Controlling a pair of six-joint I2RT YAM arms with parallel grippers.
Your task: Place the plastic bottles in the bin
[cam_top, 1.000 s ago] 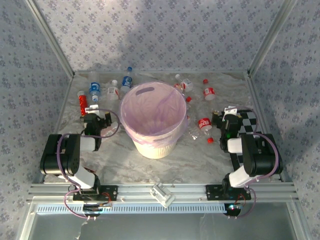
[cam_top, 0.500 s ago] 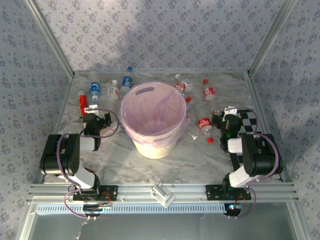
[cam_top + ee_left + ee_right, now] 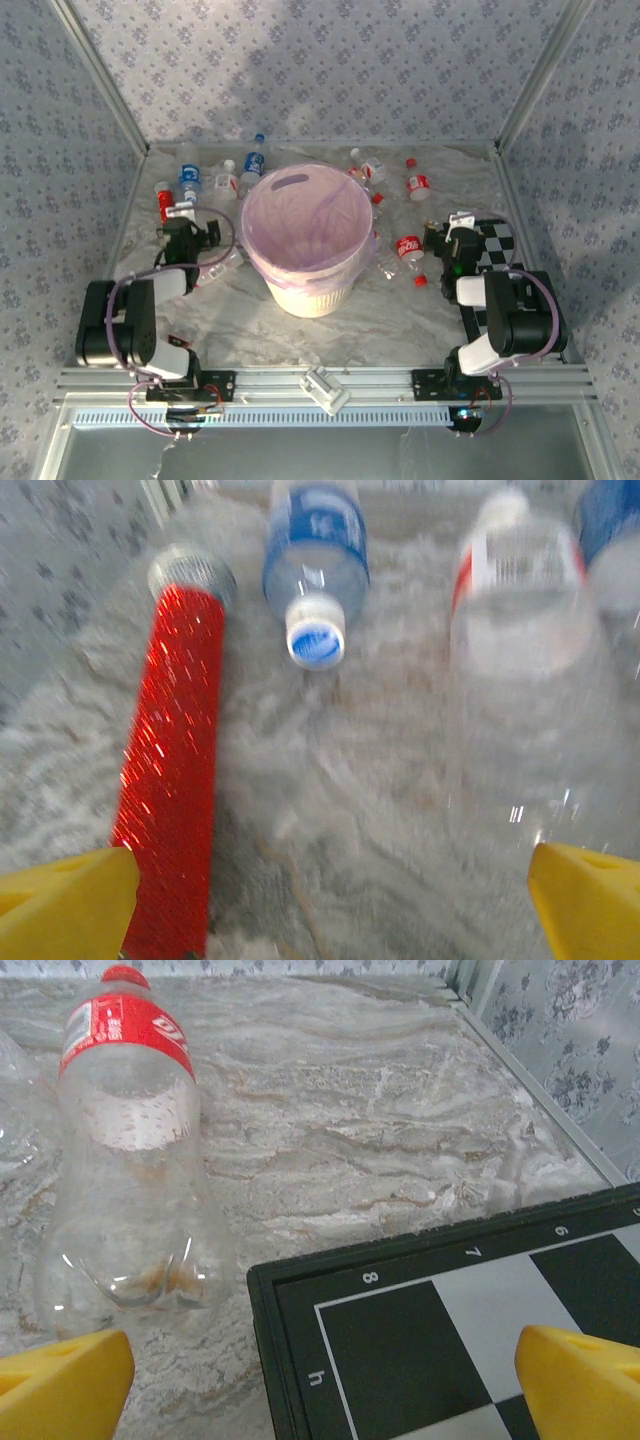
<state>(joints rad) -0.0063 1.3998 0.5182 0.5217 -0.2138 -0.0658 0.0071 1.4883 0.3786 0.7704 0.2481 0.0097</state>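
The cream bin (image 3: 305,293) with its pink bag stands mid-table. My left gripper (image 3: 183,214) is open beside it at the left; its yellow fingertips (image 3: 65,900) flank a red cylinder. Ahead of my left gripper (image 3: 325,910) lie a blue-labelled bottle (image 3: 315,570) with a white cap and a clear red-labelled bottle (image 3: 520,630). More bottles (image 3: 188,180) lie at the back left. My right gripper (image 3: 448,232) is open, and from the wrist my right gripper (image 3: 320,1390) hangs over a chessboard corner. A red-labelled, red-capped bottle (image 3: 125,1150) lies left of it, the same bottle (image 3: 408,247) seen from above.
A red glittery cylinder (image 3: 175,780) with a silver cap lies just inside my left finger. The black chessboard (image 3: 450,1330) lies at the table's right edge. Further bottles (image 3: 417,186) and loose red caps (image 3: 420,281) are scattered right of the bin. Metal frame posts border the table.
My left arm has raised its open gripper slightly. The right arm has not moved.
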